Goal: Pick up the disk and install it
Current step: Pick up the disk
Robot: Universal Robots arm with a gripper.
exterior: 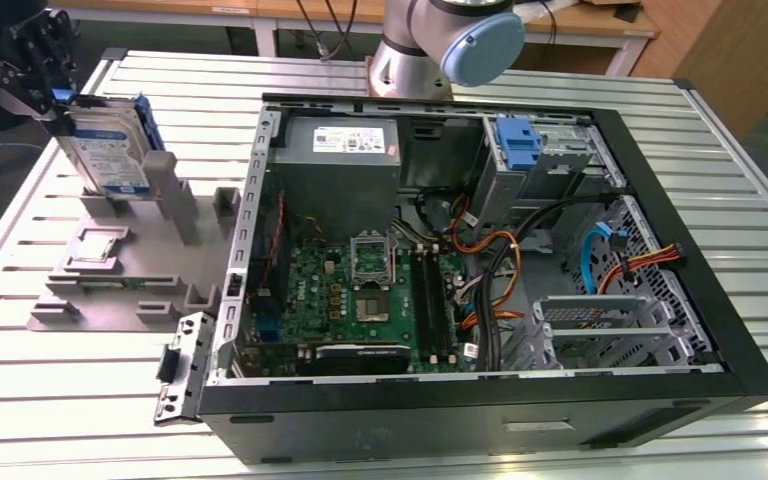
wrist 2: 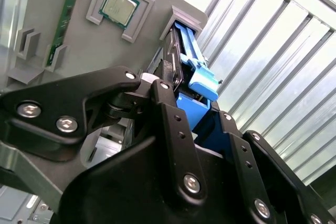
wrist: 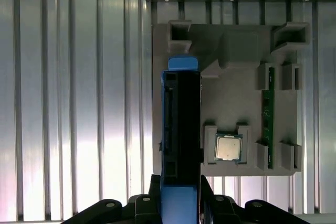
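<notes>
Since the disk [wrist: 181, 124] is standing on edge in the grey fixture [wrist: 231, 103], I am pinching its broad faces with the gripper [wrist: 179, 195].

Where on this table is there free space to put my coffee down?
Bare slats lie at the exterior view's lower left, between the grey parts holder and the table edge, and along its right, past the computer case. Crowded: the holder, where the hand grips the disk, and inside the case.
</notes>
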